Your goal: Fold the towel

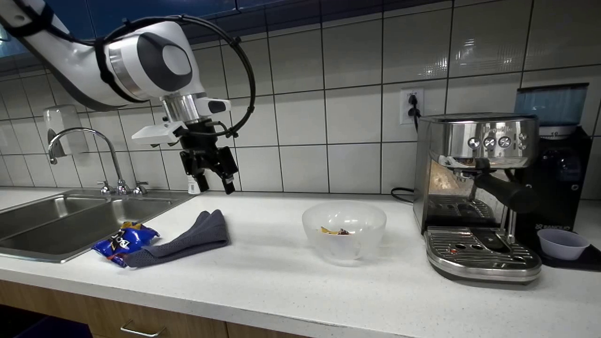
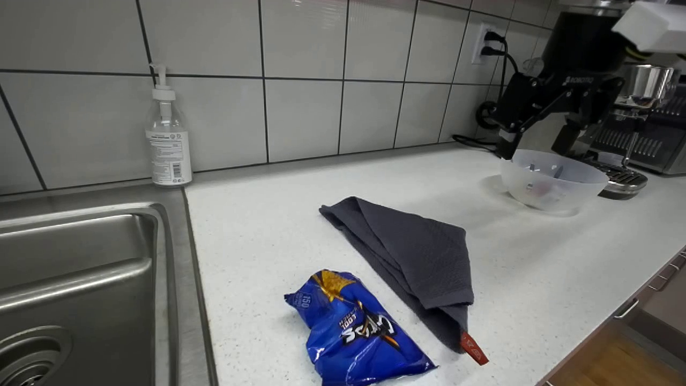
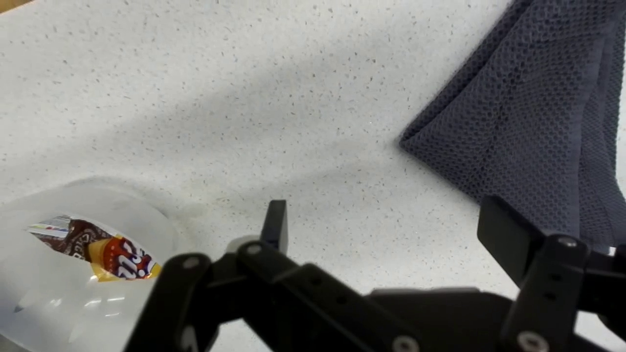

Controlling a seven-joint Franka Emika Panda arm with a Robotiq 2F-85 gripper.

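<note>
The dark slate-grey towel (image 2: 423, 252) lies on the white counter in overlapping layers, narrowing to a point at one end, with a red tag (image 2: 472, 347) at a corner. It also shows in an exterior view (image 1: 195, 240), and part of the towel (image 3: 528, 127) fills the right of the wrist view. My gripper (image 1: 216, 184) hangs well above the counter, fingers pointing down. Seen from the wrist, the gripper (image 3: 386, 220) has its jaws wide apart and only bare counter shows between them. Its right finger (image 3: 508, 234) overlaps the towel's edge in that picture, without visible contact.
A blue chip bag (image 2: 359, 332) lies beside the towel, near the metal sink (image 1: 108, 213). A clear bowl (image 1: 345, 253) with a wrapper inside stands farther along, before the coffee machine (image 1: 479, 141). A pump bottle (image 2: 170, 150) stands by the tiled wall.
</note>
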